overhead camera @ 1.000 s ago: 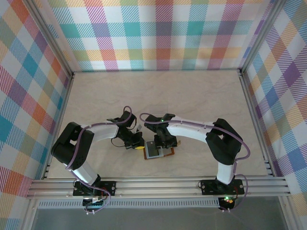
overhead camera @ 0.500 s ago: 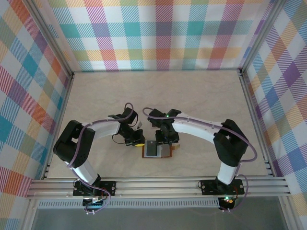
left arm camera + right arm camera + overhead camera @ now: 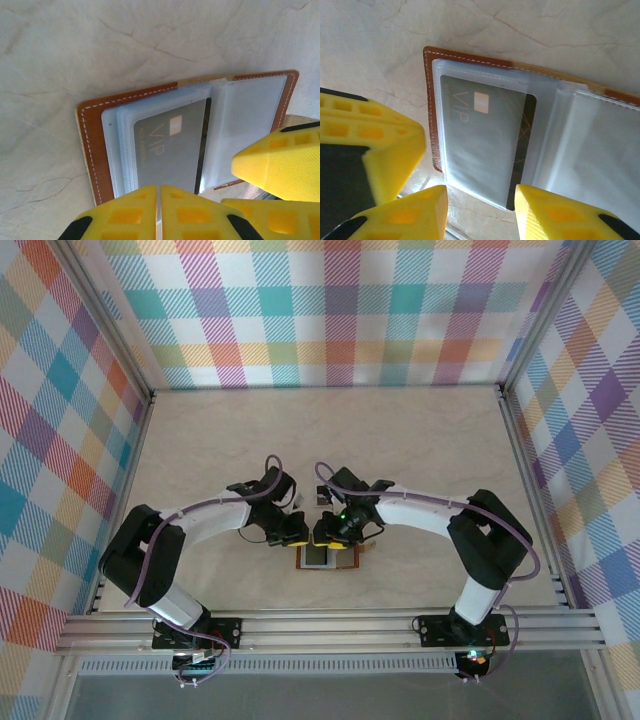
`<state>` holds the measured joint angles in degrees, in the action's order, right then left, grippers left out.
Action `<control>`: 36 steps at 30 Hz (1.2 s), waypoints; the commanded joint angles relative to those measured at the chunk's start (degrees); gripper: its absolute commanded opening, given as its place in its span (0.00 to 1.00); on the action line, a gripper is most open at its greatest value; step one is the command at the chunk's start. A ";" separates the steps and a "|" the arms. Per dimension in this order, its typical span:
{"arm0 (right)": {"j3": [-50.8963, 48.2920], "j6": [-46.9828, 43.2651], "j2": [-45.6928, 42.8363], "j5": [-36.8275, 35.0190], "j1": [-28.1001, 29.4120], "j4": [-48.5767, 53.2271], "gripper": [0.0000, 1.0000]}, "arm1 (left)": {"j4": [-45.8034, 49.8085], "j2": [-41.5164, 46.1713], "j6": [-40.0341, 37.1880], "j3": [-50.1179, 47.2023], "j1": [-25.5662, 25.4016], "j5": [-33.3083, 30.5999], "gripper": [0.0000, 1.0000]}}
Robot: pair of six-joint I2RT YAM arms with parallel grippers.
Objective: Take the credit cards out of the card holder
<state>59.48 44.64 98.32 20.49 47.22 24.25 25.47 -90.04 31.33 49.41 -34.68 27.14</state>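
**Top external.** Card holder (image 3: 328,556): lies opened flat on the pale marbled table (image 3: 420,440), close to the near edge, between the two arms. Left gripper (image 3: 289,531): sits just beside the holder's far-left corner. Right gripper (image 3: 331,531): sits over the holder's far edge, close beside the left one. Jaw settings too small to read here. Plaid walls (image 3: 330,310) on three sides.

**Left wrist.** Card holder (image 3: 90,145): brown stitched leather, spread open, clear plastic sleeves (image 3: 250,115) inside. Credit card (image 3: 170,150): grey, marked VIP, dark stripe along one edge, tucked in the left-hand sleeve. Left gripper (image 3: 159,200): yellow tips pressed together with only a hairline between, clamping nothing visible. Points straight at the card's near edge, which lies just ahead of the tips; contact cannot be told. Right gripper's fingers (image 3: 280,160): come in from the right, over the holder's right half.

**Right wrist.** Card holder (image 3: 431,100): open, plastic sleeves (image 3: 600,150) spreading to the right. Credit card (image 3: 480,145): seated in its sleeve. Right gripper (image 3: 480,210): jaws parted with a clear gap, gripping nothing. Near edge of the sleeve and the card's dark-striped corner lie in line with that gap, just ahead of the tips. Left gripper's fingers (image 3: 375,145): sit just beside the holder's left edge.
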 commanded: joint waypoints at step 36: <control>-4.49 -2.81 -2.61 1.97 -3.95 -4.25 0.33 | 9.35 -0.24 -0.45 5.16 -3.08 -4.85 0.09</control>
<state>55.81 43.00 95.90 20.58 44.21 19.73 30.87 -91.88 31.88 51.92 -36.03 23.35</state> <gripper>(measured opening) 0.331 0.094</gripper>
